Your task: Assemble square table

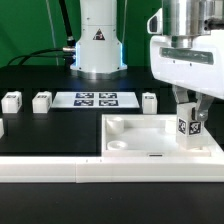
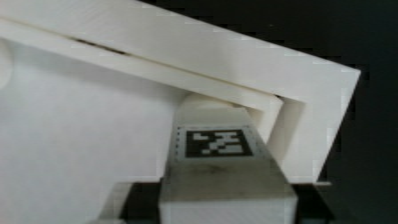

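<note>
Pinching leg [image 1: 187, 128], claw [image 1: 189, 116] over tabletop [image 1: 130, 142] corner; spare legs [image 1: 42, 100] visible only exterior view.

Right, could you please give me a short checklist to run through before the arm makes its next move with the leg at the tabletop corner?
1. Small white tagged block leg clamped in the gripper: ok.
2. Leg roughly upright: ok.
3. Leg at a corner of the large white square plastic tabletop, inside its raised rim: ok.
4. Leg seated in the corner socket: cannot tell, hidden beneath the leg.
5. Spare white block legs beside the marker board, apart from the gripper: ok.
</note>
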`<state>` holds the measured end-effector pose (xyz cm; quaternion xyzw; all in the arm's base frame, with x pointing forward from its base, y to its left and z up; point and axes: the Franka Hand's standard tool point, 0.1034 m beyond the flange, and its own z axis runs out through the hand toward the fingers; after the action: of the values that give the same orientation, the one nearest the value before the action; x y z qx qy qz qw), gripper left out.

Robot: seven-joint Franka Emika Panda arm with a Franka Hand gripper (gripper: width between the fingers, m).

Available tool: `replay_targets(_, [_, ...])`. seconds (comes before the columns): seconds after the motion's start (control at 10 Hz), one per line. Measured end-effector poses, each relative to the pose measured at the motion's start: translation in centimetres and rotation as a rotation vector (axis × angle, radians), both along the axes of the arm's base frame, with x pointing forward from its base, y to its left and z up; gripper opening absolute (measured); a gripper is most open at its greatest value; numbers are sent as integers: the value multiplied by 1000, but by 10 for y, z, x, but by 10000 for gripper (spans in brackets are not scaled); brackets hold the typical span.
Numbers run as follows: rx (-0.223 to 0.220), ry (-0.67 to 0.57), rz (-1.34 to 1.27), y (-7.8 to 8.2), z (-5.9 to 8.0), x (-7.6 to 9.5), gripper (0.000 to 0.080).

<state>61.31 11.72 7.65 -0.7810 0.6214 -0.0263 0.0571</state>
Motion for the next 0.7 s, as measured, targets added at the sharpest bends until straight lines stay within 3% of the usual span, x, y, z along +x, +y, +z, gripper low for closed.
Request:
replay_targets(0.1, [0,0,-2,0,0,0,350])
replay_targets(0.2, [-11,-2,64,0,0,0,492])
replay_targets(0.3, [-17,-2,134,1,-1,-1,492])
replay_targets(0.4, [-18,-3,148,2,-1,-1,614])
replay_targets(0.7, [-49,-19,437,4,-1,-2,648])
